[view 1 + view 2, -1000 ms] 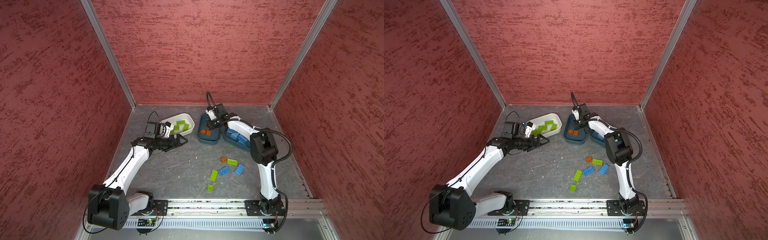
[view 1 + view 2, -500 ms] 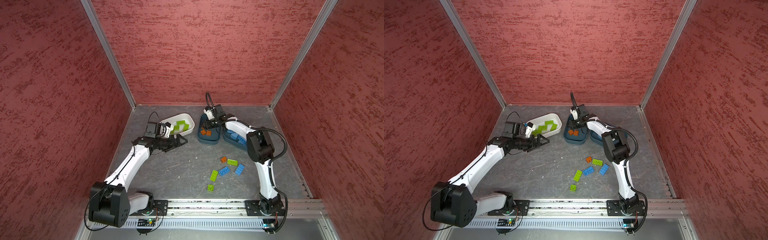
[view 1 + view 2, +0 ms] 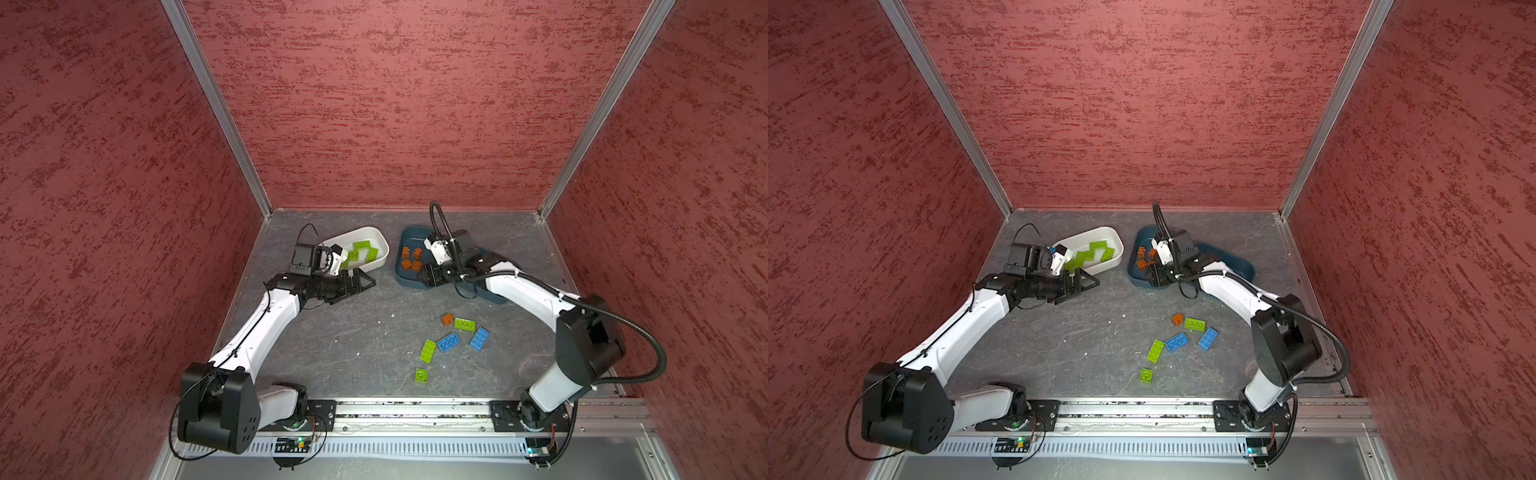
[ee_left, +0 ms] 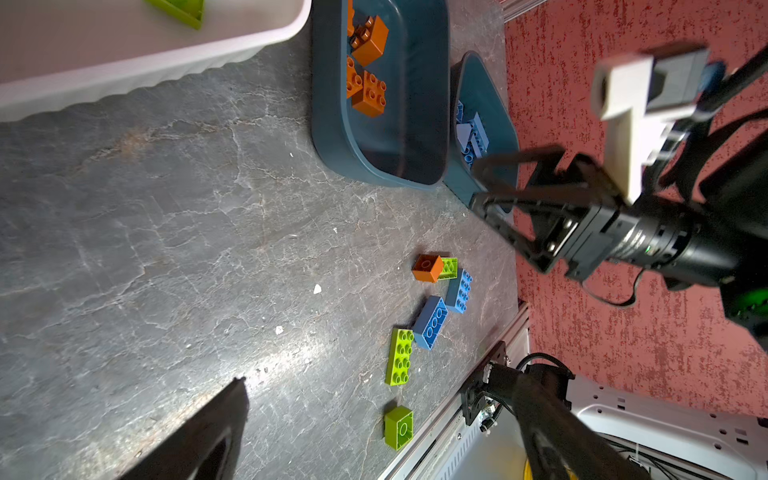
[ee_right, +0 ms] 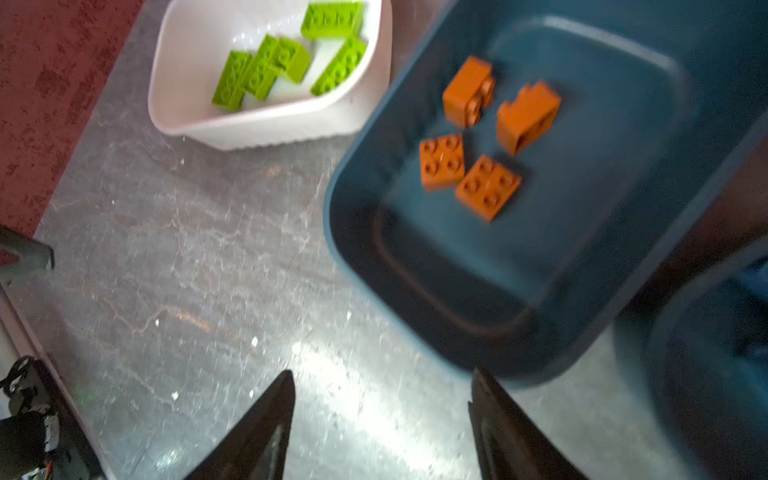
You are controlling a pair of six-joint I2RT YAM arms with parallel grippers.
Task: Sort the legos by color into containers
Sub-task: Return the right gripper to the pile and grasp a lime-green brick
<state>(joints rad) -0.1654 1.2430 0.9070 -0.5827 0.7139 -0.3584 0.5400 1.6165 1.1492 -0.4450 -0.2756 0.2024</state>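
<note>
Logging bench state: the sort is partly done. The white tub (image 3: 383,255) sits at the back left of the bench (image 3: 353,332) and holds several green bricks (image 3: 361,245). The teal tub (image 3: 402,277) stands near it to the right, with bare bench between them. It holds four orange bricks (image 5: 442,162) near its middle, two studs-up and two on their sides, though the right wrist view is blurred. The second teal tub (image 3: 1241,257) lies just beside the first and is largely hidden under the right arm in both top views. The left wrist view shows blue bricks (image 4: 471,137) inside it. Six pieces lie loose on the bench in front of the tubs. The loose orange brick (image 3: 447,319) is just beside the loose green brick (image 3: 464,324). The right blue brick (image 3: 479,338) and left blue brick (image 3: 448,342) lie near them. The long green brick (image 3: 427,350) is next to the left blue one, and the small green square (image 3: 421,375) lies nearest the rail. The left fingers (image 3: 365,281) are spread wide and empty, well above the bench by the white tub's near wall, touching nothing. The right fingers (image 5: 511,436) are spread with nothing between them, above the near rim of the teal tub.
</note>
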